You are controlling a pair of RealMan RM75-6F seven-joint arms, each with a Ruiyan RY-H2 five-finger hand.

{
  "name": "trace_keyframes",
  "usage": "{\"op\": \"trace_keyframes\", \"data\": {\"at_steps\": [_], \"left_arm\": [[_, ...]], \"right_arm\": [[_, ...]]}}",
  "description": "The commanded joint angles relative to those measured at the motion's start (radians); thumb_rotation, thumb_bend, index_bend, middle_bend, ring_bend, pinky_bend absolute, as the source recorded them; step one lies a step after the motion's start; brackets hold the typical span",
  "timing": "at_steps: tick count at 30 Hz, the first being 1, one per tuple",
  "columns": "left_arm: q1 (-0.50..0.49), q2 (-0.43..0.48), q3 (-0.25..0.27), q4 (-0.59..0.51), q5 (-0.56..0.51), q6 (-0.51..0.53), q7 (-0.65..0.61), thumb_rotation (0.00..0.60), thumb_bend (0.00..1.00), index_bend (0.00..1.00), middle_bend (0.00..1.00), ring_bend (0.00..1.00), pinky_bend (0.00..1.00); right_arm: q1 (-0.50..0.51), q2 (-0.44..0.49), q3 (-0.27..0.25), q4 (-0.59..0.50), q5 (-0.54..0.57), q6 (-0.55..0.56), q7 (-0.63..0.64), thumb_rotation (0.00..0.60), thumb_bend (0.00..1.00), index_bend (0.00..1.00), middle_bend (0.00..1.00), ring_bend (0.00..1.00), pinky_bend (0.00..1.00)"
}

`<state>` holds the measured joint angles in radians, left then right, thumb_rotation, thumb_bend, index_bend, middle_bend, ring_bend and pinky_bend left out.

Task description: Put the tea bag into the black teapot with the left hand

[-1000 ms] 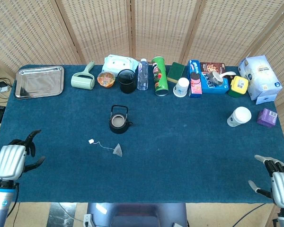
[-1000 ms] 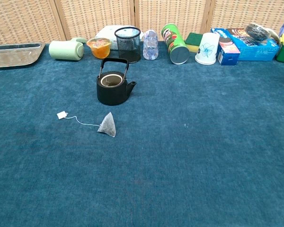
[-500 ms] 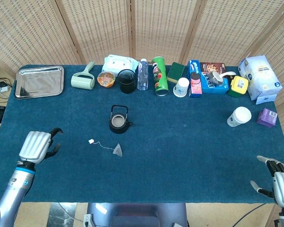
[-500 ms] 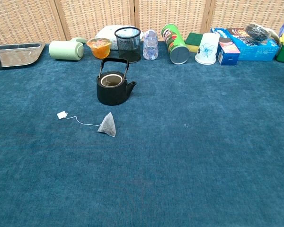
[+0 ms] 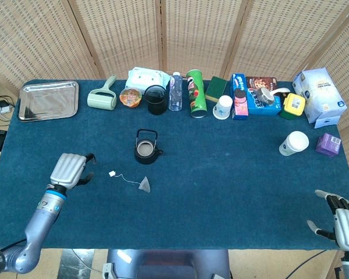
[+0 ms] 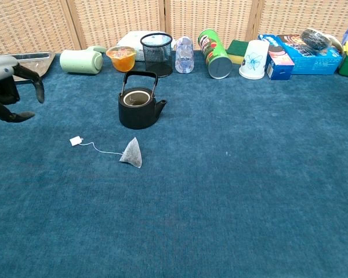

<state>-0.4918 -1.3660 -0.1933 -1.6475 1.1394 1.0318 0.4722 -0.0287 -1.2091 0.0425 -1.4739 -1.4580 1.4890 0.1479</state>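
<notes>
The pyramid tea bag [image 5: 145,185] [image 6: 131,153] lies on the blue cloth, its string running left to a small white tag [image 5: 112,173] [image 6: 76,141]. The black teapot [image 5: 146,147] [image 6: 139,103] stands lidless just behind it, handle up. My left hand [image 5: 70,169] [image 6: 8,87] hovers over the cloth left of the tag, fingers apart and empty. My right hand [image 5: 344,224] sits at the near right corner, fingers spread, holding nothing, far from the tea bag.
A metal tray [image 5: 48,100] lies at the back left. A row of items lines the back edge: a green roller [image 5: 102,96], a black mesh cup [image 5: 156,99], a bottle [image 5: 175,91], a green can [image 5: 196,93], boxes. A paper cup [image 5: 293,143] stands at right.
My left hand has moved rightward and forward over the cloth, from the table's left edge toward the tea bag's tag. The right hand, tea bag and teapot have stayed put.
</notes>
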Motion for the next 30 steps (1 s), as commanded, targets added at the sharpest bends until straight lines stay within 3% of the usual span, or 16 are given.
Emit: {"op": "trace_keyframes", "data": {"at_steps": [1, 14, 30], "left_arm": [[-0.03, -0.039, 0.002, 0.039, -0.031, -0.02, 0.014, 0.6, 0.37, 0.44, 1.0, 1.0, 0.94], [-0.085, -0.11, 0.017, 0.124, -0.106, -0.061, 0.017, 0.6, 0.37, 0.51, 1.0, 1.0, 0.94], [-0.157, -0.169, 0.038, 0.224, -0.187, -0.118, 0.047, 0.6, 0.38, 0.52, 1.0, 1.0, 0.94]], "right_arm": [[0.0, 0.001, 0.001, -0.001, 0.006, -0.005, -0.004, 0.6, 0.24, 0.24, 0.29, 0.24, 0.22], [0.001, 0.003, 0.008, -0.011, 0.021, -0.013, -0.016, 0.6, 0.24, 0.24, 0.29, 0.24, 0.22], [-0.006, 0.004, 0.009, -0.016, 0.035, -0.014, -0.02, 0.6, 0.24, 0.24, 0.29, 0.24, 0.22]]}}
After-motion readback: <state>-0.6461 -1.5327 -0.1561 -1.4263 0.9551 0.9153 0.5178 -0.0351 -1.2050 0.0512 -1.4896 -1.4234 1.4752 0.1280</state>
